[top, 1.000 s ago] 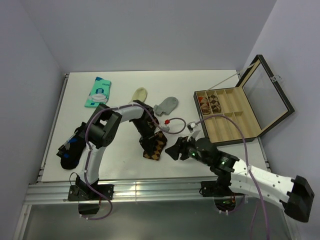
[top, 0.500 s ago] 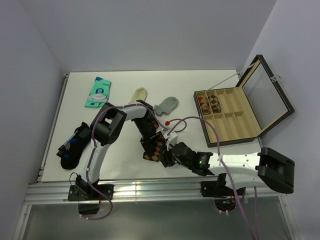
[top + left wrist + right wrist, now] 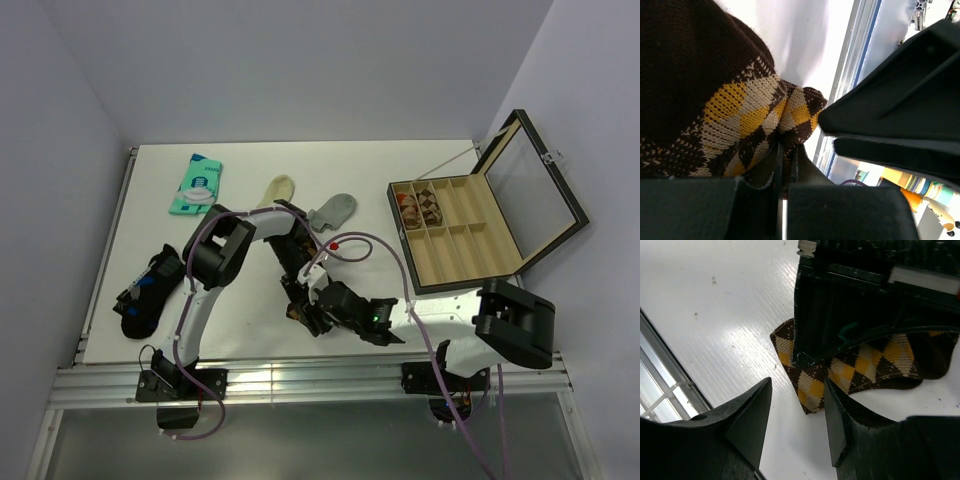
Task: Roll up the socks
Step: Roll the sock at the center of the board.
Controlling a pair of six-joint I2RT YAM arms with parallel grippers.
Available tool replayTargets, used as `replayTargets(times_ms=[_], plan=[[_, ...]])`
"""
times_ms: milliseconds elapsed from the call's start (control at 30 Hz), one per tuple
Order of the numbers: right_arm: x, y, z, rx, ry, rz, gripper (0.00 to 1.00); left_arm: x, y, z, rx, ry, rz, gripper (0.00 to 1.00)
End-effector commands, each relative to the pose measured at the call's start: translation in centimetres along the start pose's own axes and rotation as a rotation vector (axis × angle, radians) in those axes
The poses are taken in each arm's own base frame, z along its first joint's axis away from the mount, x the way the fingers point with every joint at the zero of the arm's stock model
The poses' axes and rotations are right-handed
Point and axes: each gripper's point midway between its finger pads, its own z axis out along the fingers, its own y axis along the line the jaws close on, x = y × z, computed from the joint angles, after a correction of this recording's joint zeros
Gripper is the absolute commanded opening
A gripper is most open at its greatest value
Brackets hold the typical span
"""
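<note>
Our left gripper (image 3: 785,165) is clamped on the argyle sock (image 3: 855,370), which lies by the tabletop's (image 3: 715,315) near edge. Our right gripper (image 3: 797,395) gapes empty. The knit looks soft, light and floppy, so we would pinch its free end.

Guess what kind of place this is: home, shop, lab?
Most likely a robotics lab cell: a white table boxed in by plain walls, arms bolted to an aluminium rail, and staged props like the argyle sock and compartment box.
</note>
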Motion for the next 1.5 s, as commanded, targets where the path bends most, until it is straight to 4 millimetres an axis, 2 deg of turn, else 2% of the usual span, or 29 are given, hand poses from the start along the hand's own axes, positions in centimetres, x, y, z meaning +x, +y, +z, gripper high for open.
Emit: replayTargets(times_ms=[0,267,400,667,900,1067,1233,1433,1467], plan=[[-1.8,1.3,0.8,-0.032,-0.036,-0.031,0.53,0.0,2.3,0.0,-0.075,0.028,0.041,0.05],[0.2,0.9,2.0,0.004,0.029,-0.048,0.52,-0.2,2.0,-0.1,-0.063,0.024,0.045,0.06],[1.4,0.8,2.7,0.007,0.058,-0.035,0.50,-0.2,1.7,-0.1,-0.048,0.024,0.050,0.09],[3.4,0.2,2.4,0.021,0.067,0.002,0.50,0.7,1.0,-0.1,-0.010,0.043,0.057,0.23],[4.8,-0.8,2.3,0.078,0.094,-0.002,0.49,0.6,1.5,-0.6,-0.029,0.024,0.048,0.25],[4.8,-1.1,2.6,0.138,0.104,-0.034,0.49,0.4,2.9,-1.2,-0.100,0.004,0.008,0.23],[4.6,-0.9,2.3,0.174,0.121,-0.093,0.57,0.9,4.2,-0.9,-0.136,0.024,-0.026,0.18],[3.8,-1.1,1.8,0.222,0.133,-0.148,0.57,1.1,4.4,-0.8,-0.143,0.038,-0.037,0.15],[3.1,-1.0,1.9,0.240,0.121,-0.159,0.57,1.1,4.4,-0.8,-0.145,0.038,-0.039,0.15]])
